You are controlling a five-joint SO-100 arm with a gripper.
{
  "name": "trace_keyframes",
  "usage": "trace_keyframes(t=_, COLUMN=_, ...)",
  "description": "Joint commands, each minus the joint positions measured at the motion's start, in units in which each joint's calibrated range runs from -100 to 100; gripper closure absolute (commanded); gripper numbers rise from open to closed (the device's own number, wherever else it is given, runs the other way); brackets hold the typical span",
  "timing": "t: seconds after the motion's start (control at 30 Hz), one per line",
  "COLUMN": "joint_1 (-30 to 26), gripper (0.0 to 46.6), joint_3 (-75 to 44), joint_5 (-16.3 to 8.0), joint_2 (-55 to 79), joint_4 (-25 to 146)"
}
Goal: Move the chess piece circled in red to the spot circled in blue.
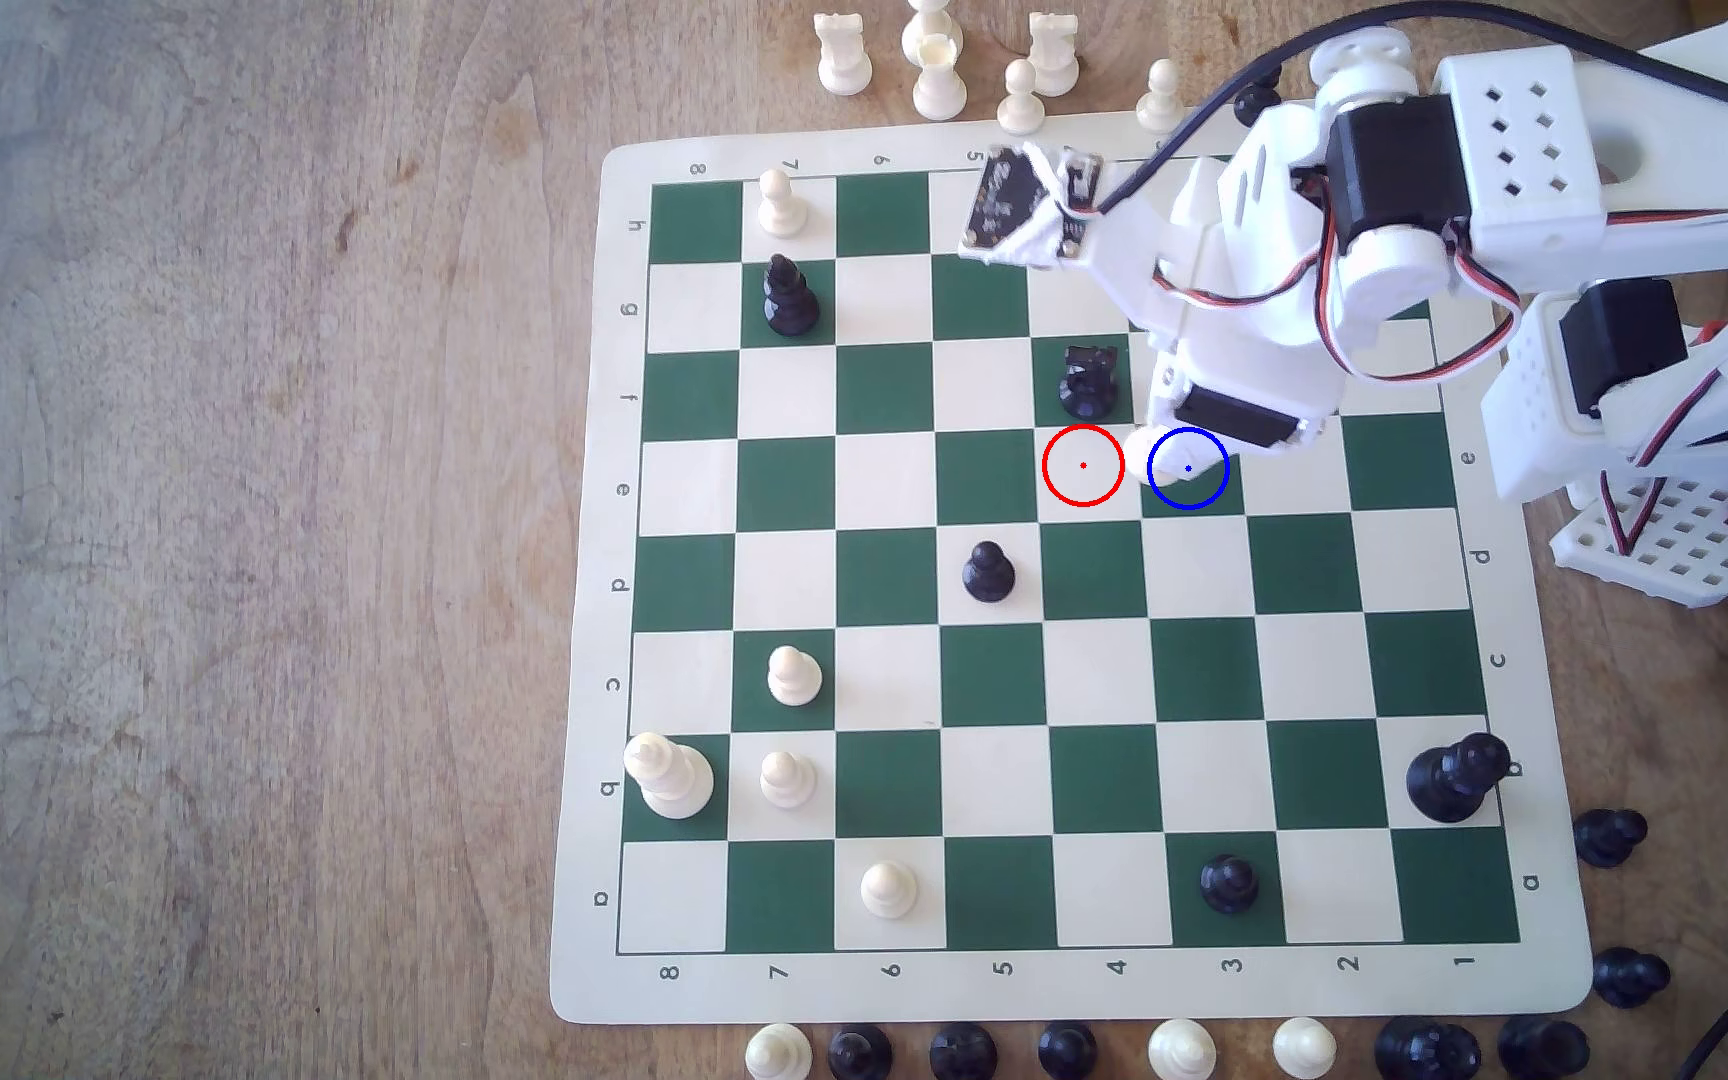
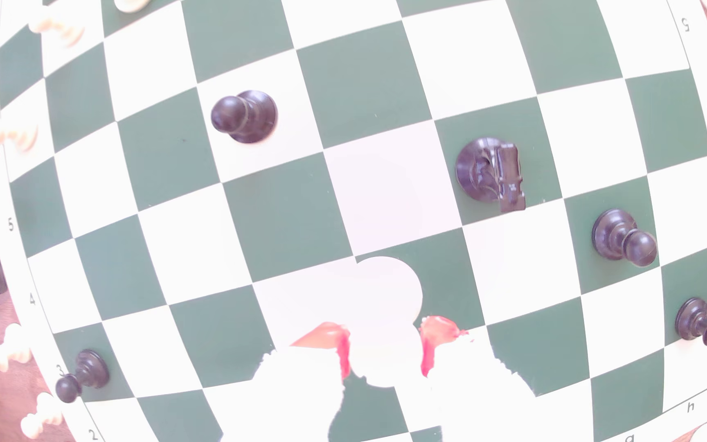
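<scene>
Worktop [image 1: 216, 519]: bare wood, carrying a green-and-cream chessboard [image 1: 943, 987] with spare pieces along its far and near edges.

White pieces, exterior view's left: one pawn [image 1: 780, 203] at the far edge, two pawns and a taller white piece in the near left corner, one pawn on the nearest rank.

Black pieces: a tall one [image 1: 789, 298] far left, a pawn [image 1: 988, 571] mid-board, a notched-top piece [image 1: 1088, 380] just beyond the red ring.

Red ring [image 1: 1082, 465]: cream square, nothing standing on it.

White chess piece [image 1: 1140, 457]: just right of the red ring, its base overlapping the left edge of the blue-ringed green square [image 1: 1208, 496]. Whether it stands on the board or hangs just above cannot be told.

Fingers [image 2: 439, 329]: red-padded, narrowly spaced, closed against both sides of the white piece [image 2: 386, 297] in the wrist view. The gripper [image 1: 1166, 441] reaches in from the exterior view's right.

Handling, by judgement: small, light, rigid, probably smooth plastic, so apt to slip or tip. Best held at the narrow stem above the wide base, kept upright, and set down centred.
</scene>
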Motion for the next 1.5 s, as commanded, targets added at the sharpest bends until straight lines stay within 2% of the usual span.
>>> trace_keyframes(t=0.0, joint_1=0.37, gripper=45.2, joint_3=2.82, joint_5=0.05, joint_2=-2.81, joint_4=-3.45)
trace_keyframes(t=0.7, joint_1=1.85, gripper=45.2, joint_3=11.26, joint_5=1.03, joint_2=-1.12, joint_4=-8.36)
trace_keyframes(t=1.47, joint_1=1.93, gripper=45.1, joint_3=11.35, joint_5=1.17, joint_2=1.60, joint_4=-10.82)
